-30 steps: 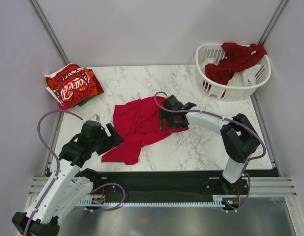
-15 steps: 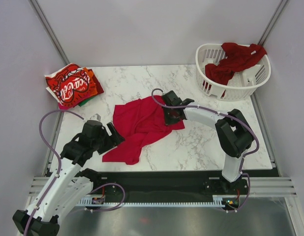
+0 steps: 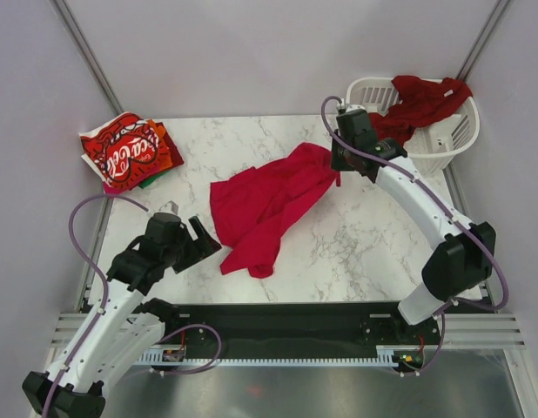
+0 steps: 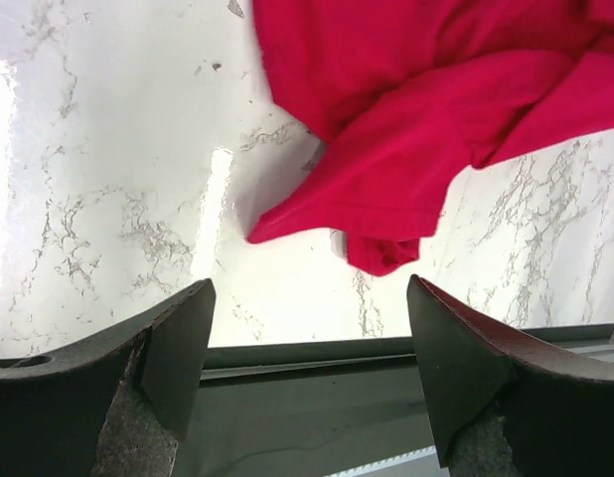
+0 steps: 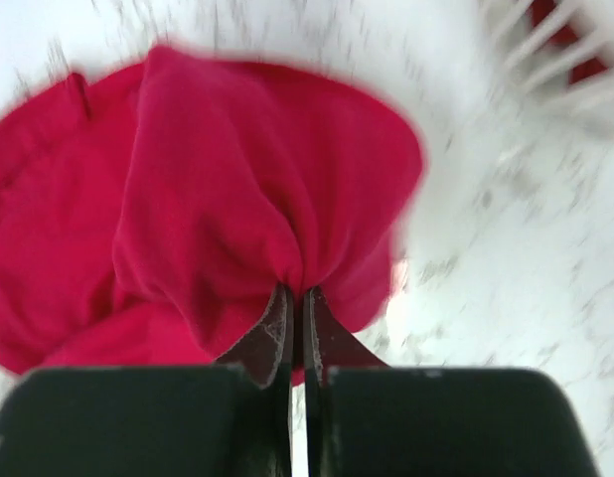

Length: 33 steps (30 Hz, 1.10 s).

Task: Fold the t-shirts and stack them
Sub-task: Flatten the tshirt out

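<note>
A plain bright red t-shirt (image 3: 265,205) lies stretched across the middle of the marble table, its far right end lifted. My right gripper (image 3: 337,163) is shut on that end, and the cloth (image 5: 237,209) bunches between the pinched fingertips (image 5: 279,328). My left gripper (image 3: 202,241) stands open near the table's front left, just left of the shirt's near hem (image 4: 382,214), with nothing between its fingers (image 4: 178,343). A folded pile topped by the red Coca-Cola t-shirt (image 3: 123,150) sits at the far left corner. A dark red t-shirt (image 3: 415,106) hangs over the basket.
The white slatted laundry basket (image 3: 378,157) stands at the far right corner, close behind my right gripper. Orange and green edges (image 3: 156,177) show under the pile at far left. The table's dark front rail (image 4: 307,397) runs below my left fingers.
My right gripper shut on the bright red shirt and swung up and to the far right, toward the basket, dragging the cloth out long. The left arm stayed put.
</note>
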Motion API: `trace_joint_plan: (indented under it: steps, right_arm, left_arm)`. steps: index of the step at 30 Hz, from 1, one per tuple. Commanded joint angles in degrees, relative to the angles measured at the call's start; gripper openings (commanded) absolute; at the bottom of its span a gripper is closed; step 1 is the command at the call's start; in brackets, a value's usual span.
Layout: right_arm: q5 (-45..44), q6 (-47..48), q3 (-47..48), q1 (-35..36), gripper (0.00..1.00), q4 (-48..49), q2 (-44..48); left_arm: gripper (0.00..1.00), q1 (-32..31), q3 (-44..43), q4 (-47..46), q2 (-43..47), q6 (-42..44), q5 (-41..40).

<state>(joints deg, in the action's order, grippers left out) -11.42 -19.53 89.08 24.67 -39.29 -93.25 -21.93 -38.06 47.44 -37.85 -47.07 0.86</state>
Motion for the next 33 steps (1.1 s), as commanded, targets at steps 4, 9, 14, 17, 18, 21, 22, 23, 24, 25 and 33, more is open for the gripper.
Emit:
trace_joint_plan:
  steps: [4, 9, 14, 17, 18, 21, 22, 23, 24, 25, 33]
  right_arm:
    - [8.17, -3.58, -23.31, 3.62, 0.0, 1.22, 3.93]
    - [9.04, -7.35, -35.17, 6.71, 0.0, 0.18, 12.29]
    - [9.14, -12.19, -40.12, 9.52, 0.01, -3.86, 23.8]
    - [8.44, -13.52, -42.32, 9.61, 0.75, -5.01, 28.21]
    - [7.82, -13.69, -42.58, 9.7, 0.96, -5.18, 28.65]
    - [6.94, -14.48, -42.41, 9.7, 0.98, -5.19, 29.62]
    - [6.59, -14.75, -42.23, 9.7, 0.98, -4.92, 30.23]
    - [6.33, -15.18, -42.06, 9.61, 0.98, -4.75, 30.58]
    - [5.97, -15.27, -41.62, 9.61, 0.98, -4.66, 30.93]
    - [5.1, -15.28, -41.27, 9.61, 0.98, -4.92, 31.55]
    - [2.89, -14.66, -40.91, 9.7, 0.98, -6.15, 32.43]
  left_arm:
    - [0.85, 0.05, -3.32, -2.79, -3.98, 0.48, -4.64]
    - [0.85, -0.04, -9.12, -7.08, -13.1, 4.78, -6.66]
    - [0.84, 0.05, -13.61, -14.64, -25.42, 6.02, -8.33]
    - [0.72, 0.14, -18.79, -19.22, -35.58, 6.9, -8.95]
    - [0.69, 0.14, -22.54, -20.01, -38.85, 7.34, -7.3]
    - [0.6, 0.14, -29.66, -23.88, -50.37, 9.01, -5.09]
    - [0.58, 0.31, -31.53, -24.49, -53.01, 9.53, -5.08]
    - [0.55, 0.49, -33.37, -24.67, -58.25, 10.41, -5.08]
    - [0.54, 0.66, -36.78, -24.94, -60.48, 10.77, -5.0]
    - [0.53, 1.01, -38.21, -25.03, -62.94, 11.03, -4.73]
    - [0.52, 2.16, -45.08, -25.38, -73.95, 12.27, -4.99]
